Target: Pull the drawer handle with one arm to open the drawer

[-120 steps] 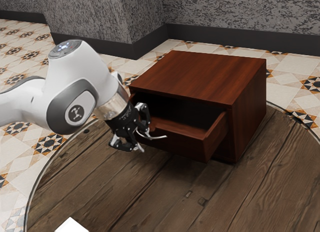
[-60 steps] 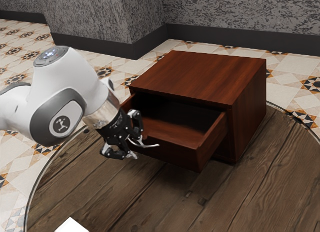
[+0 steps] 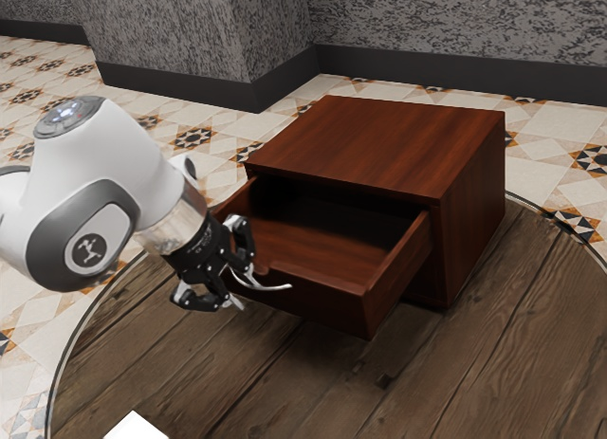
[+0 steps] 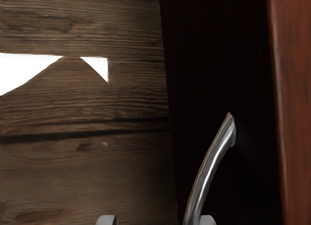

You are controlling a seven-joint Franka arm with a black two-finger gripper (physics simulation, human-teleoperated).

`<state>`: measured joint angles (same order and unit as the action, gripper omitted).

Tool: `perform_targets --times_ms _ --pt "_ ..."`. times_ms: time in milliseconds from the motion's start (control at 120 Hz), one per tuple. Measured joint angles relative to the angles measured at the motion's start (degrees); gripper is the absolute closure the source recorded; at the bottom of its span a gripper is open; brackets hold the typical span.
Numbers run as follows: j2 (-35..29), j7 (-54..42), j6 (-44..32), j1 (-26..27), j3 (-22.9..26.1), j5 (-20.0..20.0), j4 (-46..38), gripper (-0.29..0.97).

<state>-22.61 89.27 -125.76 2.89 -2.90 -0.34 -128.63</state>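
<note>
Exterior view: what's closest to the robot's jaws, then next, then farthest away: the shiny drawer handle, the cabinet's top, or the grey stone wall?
1. Drawer handle: right at the jaws.
2. Cabinet top: above the open drawer, toward the exterior view's right.
3. Grey stone wall: far back, behind the cabinet.

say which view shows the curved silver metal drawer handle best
Wrist view: the curved silver metal drawer handle sits close up, its bend clear. The exterior view shows a thin sliver of it by the black gripper.

wooden tabletop (image 3: 285,382) — patterned tile floor (image 3: 38,69) spreading around it | grey speckled wall (image 3: 190,22) rising behind | dark baseboard (image 3: 190,86) running along its foot
</note>
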Motion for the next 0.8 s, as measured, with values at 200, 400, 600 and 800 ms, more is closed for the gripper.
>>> perform_targets --times_ms 200,400,600,800 --pt "-0.02 0.0 -0.04 0.32 0.0 1.37 0.6 0.5" --pt "0.06 0.02 1.09 0.74 0.0 5.22 6.62 0.48" --pt "7.78 0.09 28.04 -0.28 -1.38 2.23 39.31 0.21" --pt "8.28 0.05 39.36 -2.02 -3.06 -0.09 35.56 0.08"
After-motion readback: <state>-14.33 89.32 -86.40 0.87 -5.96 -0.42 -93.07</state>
